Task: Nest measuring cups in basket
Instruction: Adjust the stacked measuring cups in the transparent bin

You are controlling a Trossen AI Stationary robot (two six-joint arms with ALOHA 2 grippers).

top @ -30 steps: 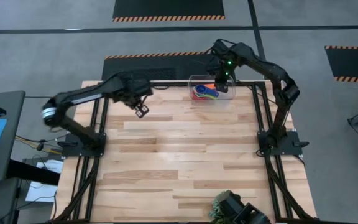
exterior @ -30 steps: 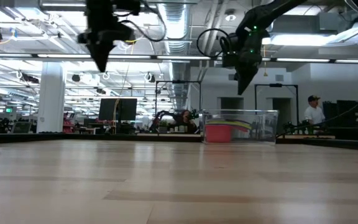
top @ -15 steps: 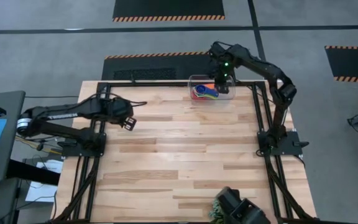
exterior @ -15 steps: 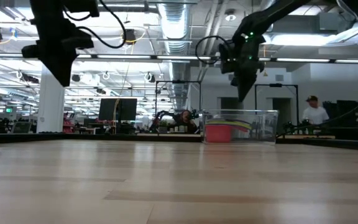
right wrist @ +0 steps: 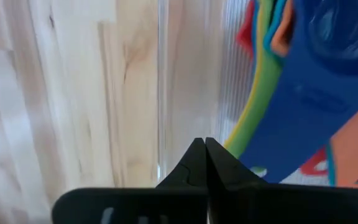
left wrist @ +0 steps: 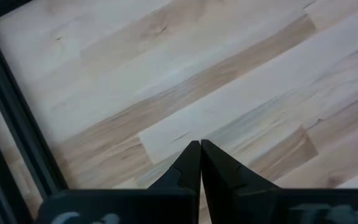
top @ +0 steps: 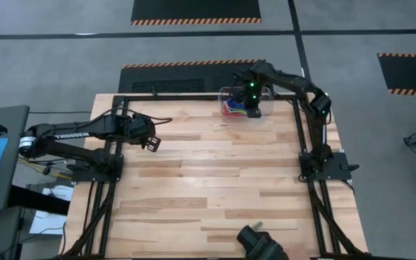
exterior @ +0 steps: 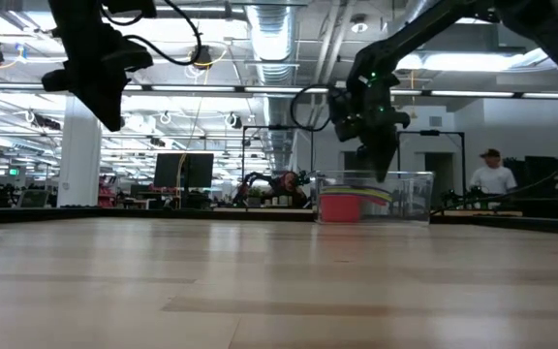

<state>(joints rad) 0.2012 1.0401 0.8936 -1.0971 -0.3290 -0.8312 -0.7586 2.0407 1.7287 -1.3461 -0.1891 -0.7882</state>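
Measuring cups [top: 232, 107] sit nested in the basket [top: 226, 92], red one lowest, yellow, green, orange edges fanning out, dark blue cup on top [right wrist: 328, 74]; whole stack lies inside the clear walls, nothing outside it that I can see. Basket is at the far edge of the table [top: 208, 188], just right of the middle of that edge. My right gripper [top: 252, 110] hangs over the basket's near-right part, above the rim, fingers [right wrist: 194, 163] pressed together tip to tip, holding nothing; cups lie just beside my tips, not touching. Low view puts that claw [exterior: 380, 165] right over the basket's [exterior: 413, 196] top edge. My left gripper [top: 152, 144] is well apart from the basket, off toward the table's left side, raised over bare wood, fingers [left wrist: 191, 163] also closed flat together, empty.
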